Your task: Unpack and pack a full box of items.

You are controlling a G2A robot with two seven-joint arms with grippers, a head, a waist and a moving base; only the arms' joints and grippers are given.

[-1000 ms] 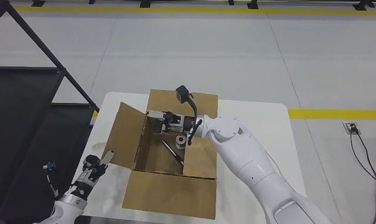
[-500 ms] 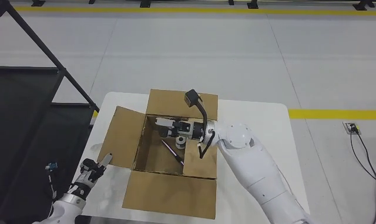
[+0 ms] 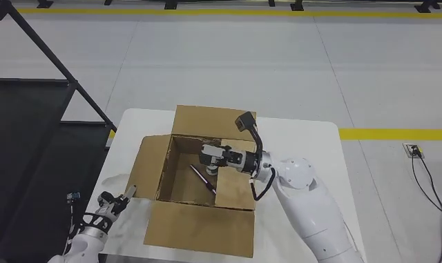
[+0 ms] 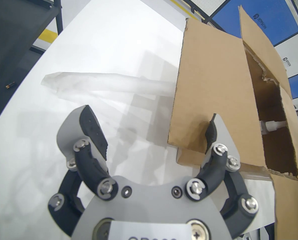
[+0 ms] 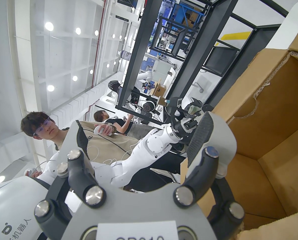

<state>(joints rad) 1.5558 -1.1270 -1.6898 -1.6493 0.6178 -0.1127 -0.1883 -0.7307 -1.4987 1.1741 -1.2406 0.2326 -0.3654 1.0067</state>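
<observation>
An open cardboard box (image 3: 200,228) stands in the middle of the white table (image 3: 311,139). On its floor lie a dark pen-like stick (image 3: 202,179) and a small pale cylinder (image 3: 211,170). My right gripper (image 3: 207,152) is held level above the box opening, over the cylinder; in its wrist view the right gripper (image 5: 141,136) is open and holds nothing, with the box wall (image 5: 264,126) beside it. Near the table's front left corner, my left gripper (image 3: 114,202) is open and holds nothing. In its wrist view the left gripper (image 4: 151,131) has one fingertip (image 4: 211,131) close to the box's left flap (image 4: 209,88).
The back flap (image 3: 214,118) stands up, the front flap lies outward, and the left flap (image 3: 148,170) lies spread outward. A black metal frame (image 3: 48,90) borders the table's left side. Bare table lies to the right of the box (image 3: 304,166).
My right gripper has drawn back to the right above the box. The left arm has slid toward the table's front edge. The left flap has sunk from partly raised to spread outward.
</observation>
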